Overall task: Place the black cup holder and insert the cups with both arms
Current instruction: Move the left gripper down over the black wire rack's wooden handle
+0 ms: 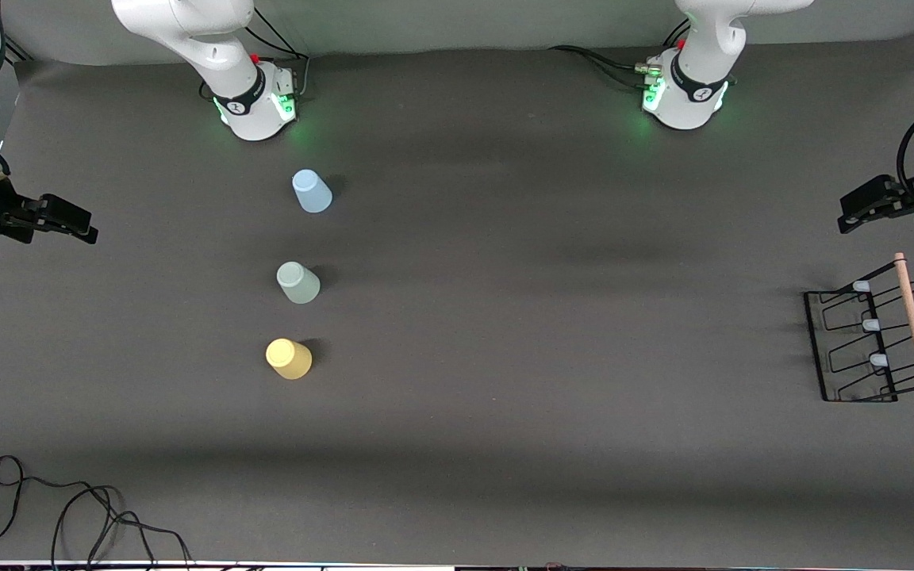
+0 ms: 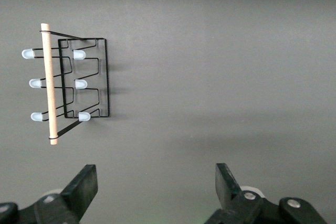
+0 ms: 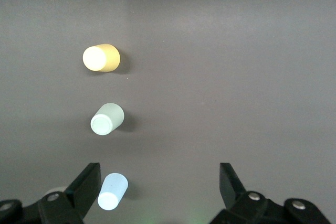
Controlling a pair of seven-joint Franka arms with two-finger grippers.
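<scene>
I see the black cup holder (image 1: 873, 337) lying at the left arm's end of the table, at about three o'clock in the front view. The blue cup (image 1: 312, 191), green cup (image 1: 298, 282) and yellow cup (image 1: 289, 358) stand in a row toward nine o'clock. Left gripper (image 2: 155, 184) and right gripper (image 3: 157, 184) both hang spread wide and empty — each arm waits over its end of the table (image 1: 505, 317).

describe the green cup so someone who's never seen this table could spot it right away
Find the row of three upside-down cups toward the right arm's end of the table. The pale green cup is the middle one, between the light blue cup and the yellow cup.
</scene>
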